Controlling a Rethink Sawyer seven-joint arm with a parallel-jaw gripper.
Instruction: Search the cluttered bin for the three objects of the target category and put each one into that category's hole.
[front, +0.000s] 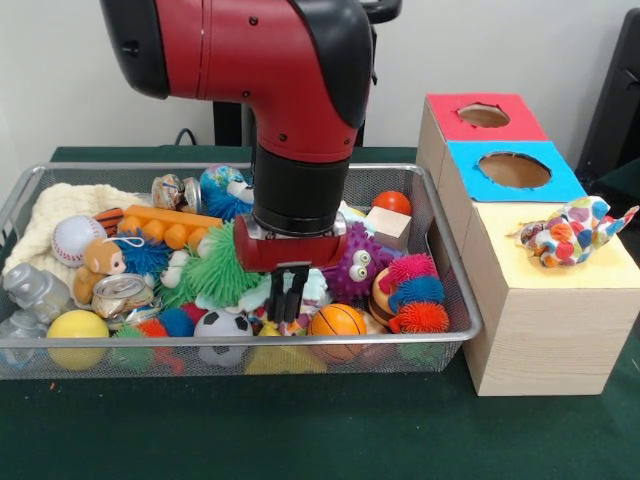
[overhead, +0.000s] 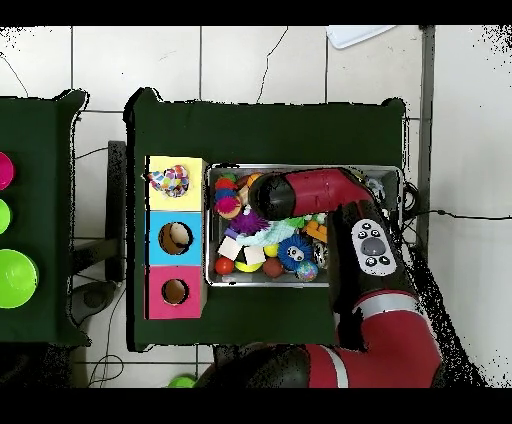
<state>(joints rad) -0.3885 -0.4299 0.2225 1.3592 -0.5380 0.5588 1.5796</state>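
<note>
my gripper (front: 289, 292) hangs low inside the cluttered bin (front: 455, 290), its dark fingers pressed close together and dipping among the toys between a soccer ball (front: 220, 325) and a small basketball (front: 337, 321); whether they pinch anything i cannot tell. one spotted cloth piece (front: 572, 232) lies on the yellow top of the largest wooden box (front: 545, 330), covering the hole so i cannot see it. its long axis runs across the box top, a pointed end toward the tabletop edge away from the bin. from overhead the cloth (overhead: 170, 180) sits on the yellow square.
</note>
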